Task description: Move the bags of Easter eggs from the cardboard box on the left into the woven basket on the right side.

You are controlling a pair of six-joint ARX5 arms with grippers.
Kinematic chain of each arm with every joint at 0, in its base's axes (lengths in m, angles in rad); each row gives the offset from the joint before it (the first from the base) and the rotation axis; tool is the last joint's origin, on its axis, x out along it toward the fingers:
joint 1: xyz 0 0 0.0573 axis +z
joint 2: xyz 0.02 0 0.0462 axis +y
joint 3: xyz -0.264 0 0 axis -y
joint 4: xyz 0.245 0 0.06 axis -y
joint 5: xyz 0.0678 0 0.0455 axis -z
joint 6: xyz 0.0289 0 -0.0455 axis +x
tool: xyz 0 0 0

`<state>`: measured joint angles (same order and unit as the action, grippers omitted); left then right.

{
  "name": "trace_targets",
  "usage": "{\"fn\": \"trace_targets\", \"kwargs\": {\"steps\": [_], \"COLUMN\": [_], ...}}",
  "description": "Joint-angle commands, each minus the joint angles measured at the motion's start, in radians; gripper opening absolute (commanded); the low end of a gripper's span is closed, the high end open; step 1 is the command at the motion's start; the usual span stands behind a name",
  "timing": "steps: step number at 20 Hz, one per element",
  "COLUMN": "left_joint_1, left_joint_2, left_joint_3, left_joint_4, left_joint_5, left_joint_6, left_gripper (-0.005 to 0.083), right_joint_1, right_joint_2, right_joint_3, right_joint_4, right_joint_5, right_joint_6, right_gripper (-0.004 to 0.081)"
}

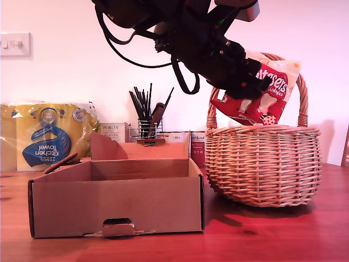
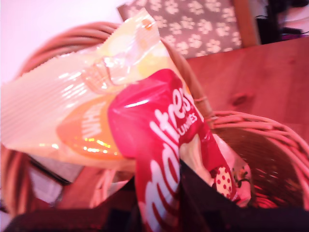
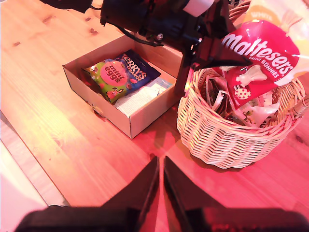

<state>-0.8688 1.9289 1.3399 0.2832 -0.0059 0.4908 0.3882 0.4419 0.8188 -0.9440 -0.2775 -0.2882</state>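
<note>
The cardboard box (image 3: 126,126) sits on the wooden surface (image 3: 63,145) and holds a green and dark navy egg bag (image 3: 136,69) and a pale packet (image 3: 140,99) lying flat beside it. Just beside it, at about 3 o'clock in the exterior view, stands the woven basket (image 1: 262,164), with crumpled white-and-green packets (image 3: 251,113) already inside, though how many is hard to tell. My first gripper (image 1: 256,82) reaches down from 11 o'clock in the exterior view, its jaws clamped on a red Maltesers bag (image 1: 262,98) together with a cream-white bag (image 2: 72,111), both hanging under the handle, above the basket's mouth. My second gripper (image 3: 161,186) hovers over bare surface in front of the box and basket, its jaws closed and empty.
</note>
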Motion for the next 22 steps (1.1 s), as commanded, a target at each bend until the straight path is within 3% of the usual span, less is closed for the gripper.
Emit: {"fn": "trace_targets", "kwargs": {"steps": [1,6,12,13,14,17,18,22], "left_joint_1": [-0.002,-0.002,-0.002,-0.005,-0.008,-0.016,-0.018,-0.018], "left_joint_2": [0.034,0.034,0.034,0.034,0.034,0.034,0.034,0.034], "left_joint_3": [0.0,0.0,0.0,0.0,0.0,0.0,0.001,0.032], "left_joint_4": [-0.024,-0.13,-0.135,-0.135,-0.135,-0.129,-0.127,-0.135], "left_joint_5": [-0.008,-0.024,-0.021,-0.021,-0.02,-0.018,-0.029,-0.092], "left_joint_6": [0.007,0.008,0.003,0.003,0.004,0.007,0.007,0.016], "left_gripper": [-0.0019,-0.0019,-0.0009,0.0021,0.0108,0.0495,0.0542,0.0545], "right_joint_1": [0.003,0.003,0.003,0.003,0.003,0.003,0.003,0.003], "right_joint_2": [-0.003,-0.003,-0.003,-0.003,-0.003,-0.003,-0.003,-0.003], "right_joint_3": [0.008,0.008,0.008,0.008,0.008,0.008,0.008,0.008], "right_joint_4": [0.003,0.004,0.004,0.004,0.004,0.005,0.008,0.016], "right_joint_5": [-0.001,-0.001,-0.001,-0.001,-0.001,-0.005,-0.009,-0.012], "right_joint_6": [0.003,0.002,0.0,0.0,0.0,0.0,0.0,0.0], "right_gripper": [-0.0013,-0.0013,-0.0013,-0.0013,-0.0013,-0.0013,-0.0013,-0.0013]}}
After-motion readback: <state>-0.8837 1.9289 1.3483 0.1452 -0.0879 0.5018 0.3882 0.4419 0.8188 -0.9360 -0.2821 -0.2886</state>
